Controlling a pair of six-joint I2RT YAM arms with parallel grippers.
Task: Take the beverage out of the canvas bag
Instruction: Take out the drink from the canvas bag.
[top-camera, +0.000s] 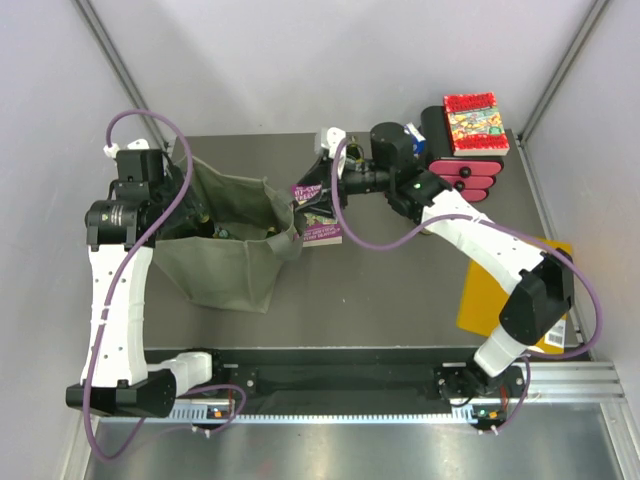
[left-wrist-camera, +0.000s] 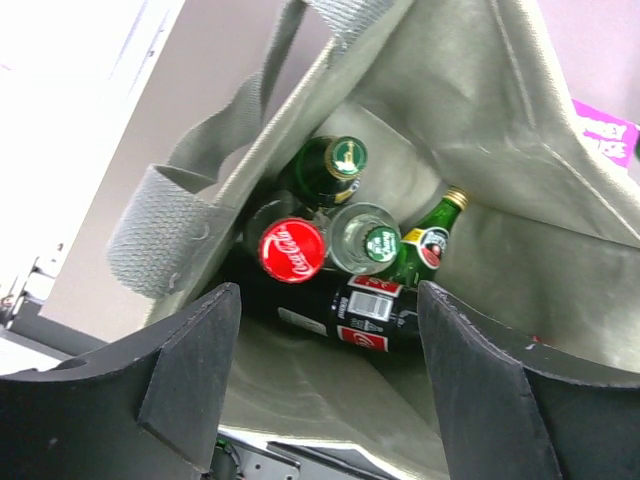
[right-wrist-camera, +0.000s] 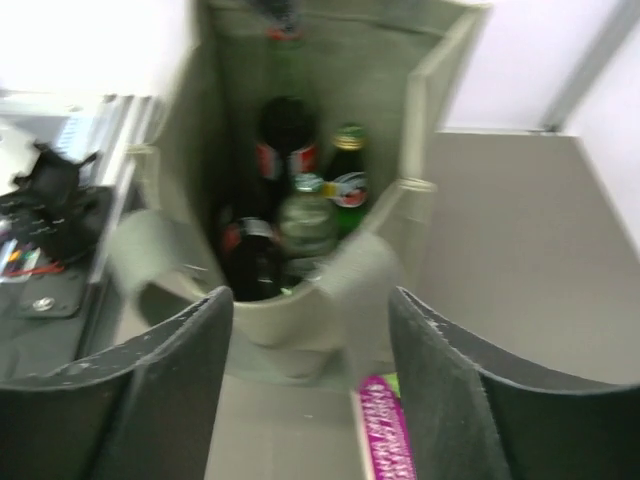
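Table (top-camera: 400, 290), grey, carries everything. Canvas bag (top-camera: 225, 272) slumps left of centre in the overhead view. Its mouth faces up and is stretched left to right, and its cloth body sags toward the lower edge of the frame. Left pincer (top-camera: 180, 195) is at the mouth's left rim and right pincer (top-camera: 310, 192) at its right rim. Both have jaws spread wide, gripping nothing. An orange sheet (top-camera: 500, 300) lies at the right. A pink drawer box (top-camera: 470, 172) sits upper right with a red book (top-camera: 475, 122) on top. A purple book (top-camera: 320, 228) lies just beside the bag's right side.

Inside the bag the bottles lean together, caps toward the mouth. In the left wrist view the red-capped cola bottle (left-wrist-camera: 292, 250) has its long axis running toward the lower right. Next to it are a clear bottle (left-wrist-camera: 365, 240), a large green bottle (left-wrist-camera: 325, 170) and a slim green bottle (left-wrist-camera: 430, 235).
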